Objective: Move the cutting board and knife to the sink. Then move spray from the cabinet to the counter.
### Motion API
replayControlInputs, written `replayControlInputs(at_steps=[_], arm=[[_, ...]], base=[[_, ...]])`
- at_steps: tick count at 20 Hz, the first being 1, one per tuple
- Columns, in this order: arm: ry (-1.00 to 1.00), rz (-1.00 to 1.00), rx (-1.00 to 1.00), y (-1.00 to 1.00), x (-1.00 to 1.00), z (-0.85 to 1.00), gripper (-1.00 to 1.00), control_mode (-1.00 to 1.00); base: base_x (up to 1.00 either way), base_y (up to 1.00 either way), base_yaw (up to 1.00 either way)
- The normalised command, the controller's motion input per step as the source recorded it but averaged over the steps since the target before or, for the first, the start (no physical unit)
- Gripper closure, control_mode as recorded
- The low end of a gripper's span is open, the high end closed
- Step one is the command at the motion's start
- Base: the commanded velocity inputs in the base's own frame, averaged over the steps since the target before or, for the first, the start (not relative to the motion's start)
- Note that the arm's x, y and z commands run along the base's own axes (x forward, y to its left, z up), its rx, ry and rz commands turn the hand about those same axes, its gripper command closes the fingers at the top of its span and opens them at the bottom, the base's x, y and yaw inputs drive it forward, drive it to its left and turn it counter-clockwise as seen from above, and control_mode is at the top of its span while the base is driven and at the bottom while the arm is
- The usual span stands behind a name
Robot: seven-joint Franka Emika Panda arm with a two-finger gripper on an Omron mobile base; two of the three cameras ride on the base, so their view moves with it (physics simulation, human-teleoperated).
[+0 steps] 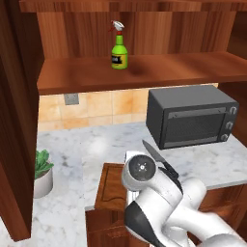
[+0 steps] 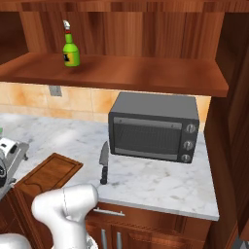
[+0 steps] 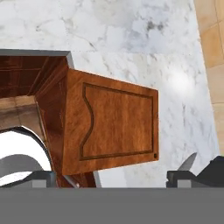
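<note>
Left base view: one cutting board (image 1: 112,187) lies at the front edge of the marble bench (image 1: 96,144), its near end overhanging the edge, partly hidden by the white arm (image 1: 164,202). One knife (image 1: 155,155) lies just right of the board, blade tip pointing toward the back wall, left of the single dark toaster oven (image 1: 192,116), which stands behind it on the bench. One green spray (image 1: 118,48) stands upright on the shelf of the cabinet (image 1: 144,72), above and behind the board. One potted plant (image 1: 42,173) sits on the bench left of the board, and one wall outlet (image 1: 71,99) is set in the tiled backsplash behind it.

Right base view: the cutting board (image 2: 51,172) again juts over the bench (image 2: 160,185) front. The knife (image 2: 103,163) lies flat just right of the board, apart from it, black handle toward the front edge, blade toward the back wall. The spray (image 2: 71,46) stands on the cabinet (image 2: 146,70) shelf, up and left of the oven.

Hand view: the camera looks down on the cutting board (image 3: 116,124), its groove plain, the left end hanging past the bench (image 3: 131,39) edge. The knife (image 3: 189,162) tip shows just beyond the board's lower right corner. The pincer (image 3: 111,178) has its two fingertips (image 3: 41,177) spread wide apart with nothing between them, above the board and not touching it.
</note>
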Motion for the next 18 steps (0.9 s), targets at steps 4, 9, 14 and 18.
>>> replayControlInputs(at_steps=[4, 9, 14, 18], arm=[[-0.15, 0.0, -0.2, 0.0, -0.61, -0.36, -1.0, -1.0], [-0.25, 0.0, -0.09, 0.0, -0.3, -0.53, -1.0, -1.0], [-0.31, 0.04, -0.06, -0.11, -0.01, -0.38, -1.0, -1.0], [-0.3, 0.08, -0.01, -0.16, 0.0, -0.48, -1.0, -1.0]], base=[[0.0, 0.0, 0.0], [0.0, 0.0, 0.0], [0.0, 0.0, 0.0], [0.0, 0.0, 0.0]])
